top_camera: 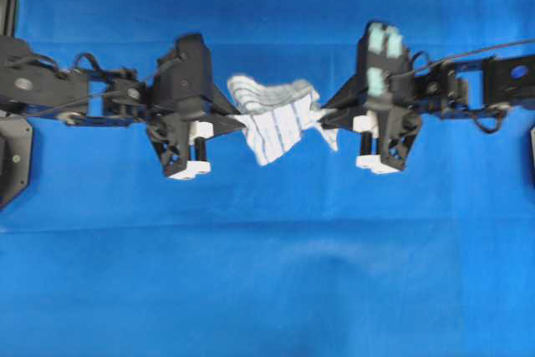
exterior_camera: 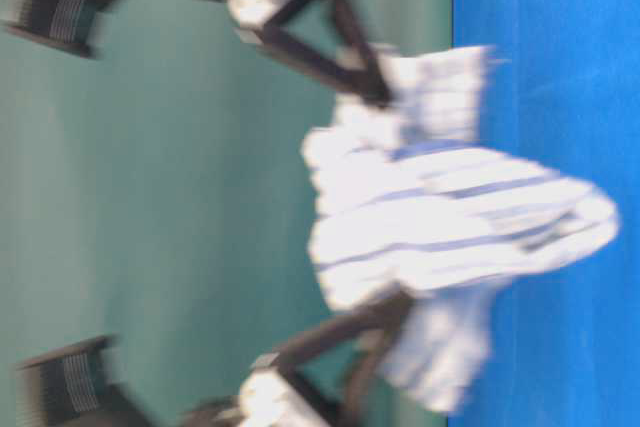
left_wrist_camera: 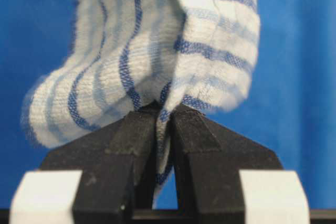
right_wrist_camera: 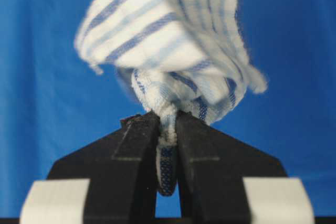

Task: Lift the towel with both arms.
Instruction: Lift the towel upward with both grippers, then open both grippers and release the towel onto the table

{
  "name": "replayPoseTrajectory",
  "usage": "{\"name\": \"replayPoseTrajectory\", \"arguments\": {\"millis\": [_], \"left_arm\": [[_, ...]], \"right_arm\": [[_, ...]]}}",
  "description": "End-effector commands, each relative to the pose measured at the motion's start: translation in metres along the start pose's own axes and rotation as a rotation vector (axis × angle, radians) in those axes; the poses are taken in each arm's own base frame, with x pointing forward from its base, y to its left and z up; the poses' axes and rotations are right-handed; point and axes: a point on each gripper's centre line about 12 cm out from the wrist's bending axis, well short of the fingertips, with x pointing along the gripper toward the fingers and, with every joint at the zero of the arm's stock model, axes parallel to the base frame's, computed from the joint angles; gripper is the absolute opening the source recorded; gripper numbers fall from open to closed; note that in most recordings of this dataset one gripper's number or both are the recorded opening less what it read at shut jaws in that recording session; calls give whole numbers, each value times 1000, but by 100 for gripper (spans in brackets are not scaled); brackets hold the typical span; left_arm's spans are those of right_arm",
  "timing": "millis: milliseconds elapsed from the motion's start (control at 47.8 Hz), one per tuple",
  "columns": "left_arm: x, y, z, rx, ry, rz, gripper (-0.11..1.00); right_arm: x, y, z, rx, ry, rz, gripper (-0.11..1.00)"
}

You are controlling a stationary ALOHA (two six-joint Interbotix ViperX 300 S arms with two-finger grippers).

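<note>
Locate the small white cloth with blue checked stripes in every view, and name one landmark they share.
Overhead: the small white towel with blue checked stripes hangs centre, between both grippers.
Table-level: centre-right, blurred.
Left wrist: upper centre, pinched in the left gripper.
Right wrist: upper centre, pinched in the right gripper.
Shared landmark: the blue table covering.

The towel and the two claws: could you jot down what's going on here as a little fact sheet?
object: towel, white with blue stripes
left gripper: shut on one edge of the towel
right gripper: shut on the opposite edge
towel shape: bunched and sagging between the two grippers
towel height: looks lifted off the surface in the table-level view, though that view is blurred
surface: blue table covering
</note>
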Motion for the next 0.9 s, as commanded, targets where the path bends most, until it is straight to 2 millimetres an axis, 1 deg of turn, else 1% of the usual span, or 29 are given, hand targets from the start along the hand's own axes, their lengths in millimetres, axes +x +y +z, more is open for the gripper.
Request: {"name": "replayPoseTrajectory", "arguments": {"millis": [0, 356, 440, 586, 691, 754, 880], "left_arm": [[-20, -1, 32, -2, -72, -4, 3], [-89, -6, 110, 2, -208, -16, 3], [-102, -7, 126, 1, -239, -18, 3], [-112, -7, 143, 3, -253, -20, 3], [-118, -8, 152, 18, -253, -18, 3], [-121, -8, 156, 24, -260, -17, 3], [-121, -8, 157, 46, -261, -12, 4]], "right_arm": [[-26, -2, 31, 7, -77, -5, 11], [-98, 1, 93, -1, -208, -2, 11], [-115, 2, 106, -7, -238, -2, 11], [-138, 3, 124, -10, -283, -4, 11], [-144, 3, 130, -13, -295, -4, 11], [-143, 3, 129, -14, -289, -3, 11], [-139, 3, 129, -20, -280, -4, 11]]}}
